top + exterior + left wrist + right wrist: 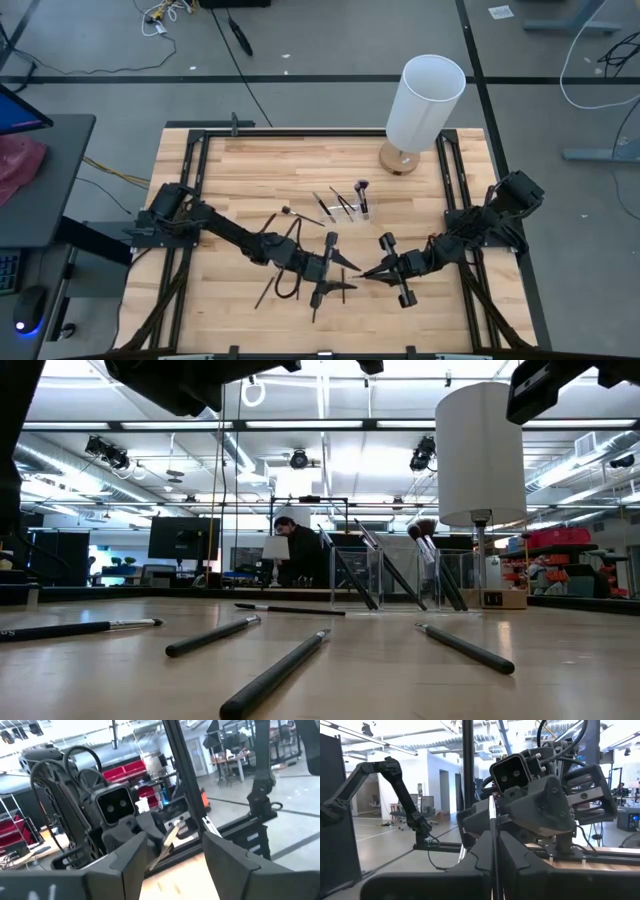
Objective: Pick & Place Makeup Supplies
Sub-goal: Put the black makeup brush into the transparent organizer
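brushes on table, lamp behind

Five brushes are lying loose on the counter. Several more, too crowded to count, are leaning in one clear holder. One more brush is sitting in the right pincer. One lamp is standing, two arms are reaching in, and one person is showing beyond.

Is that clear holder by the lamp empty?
No. The holder already has several brushes standing tilted inside; more brushes lie loose on the table.
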Controlling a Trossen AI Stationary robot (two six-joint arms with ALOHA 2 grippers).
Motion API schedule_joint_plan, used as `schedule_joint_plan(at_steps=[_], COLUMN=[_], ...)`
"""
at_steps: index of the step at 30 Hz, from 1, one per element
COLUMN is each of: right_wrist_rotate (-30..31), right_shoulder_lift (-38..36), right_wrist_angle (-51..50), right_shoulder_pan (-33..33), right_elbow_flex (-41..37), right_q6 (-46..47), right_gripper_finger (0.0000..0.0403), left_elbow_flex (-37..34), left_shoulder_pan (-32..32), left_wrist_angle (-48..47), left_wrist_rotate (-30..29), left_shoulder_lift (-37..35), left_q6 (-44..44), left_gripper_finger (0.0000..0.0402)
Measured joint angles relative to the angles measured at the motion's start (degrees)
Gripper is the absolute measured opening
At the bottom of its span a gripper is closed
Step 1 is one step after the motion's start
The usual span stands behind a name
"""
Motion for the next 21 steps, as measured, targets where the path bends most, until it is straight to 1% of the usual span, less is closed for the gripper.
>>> schedule_joint_plan(at_steps=[10, 21], right_wrist_rotate=[-0.35, -0.33], right_shoulder_lift=[0.0, 0.0], right_wrist_angle=[-0.17, -0.33], right_shoulder_pan=[-0.24, -0.24], right_elbow_flex=[0.0, 0.0], right_q6=[0.04, 0.17], right_gripper_finger=[0.0011, 0.0011], left_elbow_flex=[0.0, 0.0], left_shoulder_pan=[0.03, 0.06], left_wrist_angle=[1.2, 2.05], left_wrist_rotate=[0.19, 1.0], left_shoulder_lift=[0.0, 0.0], left_q6=[0.0, -0.15], left_gripper_finger=[0.0148, 0.0057])
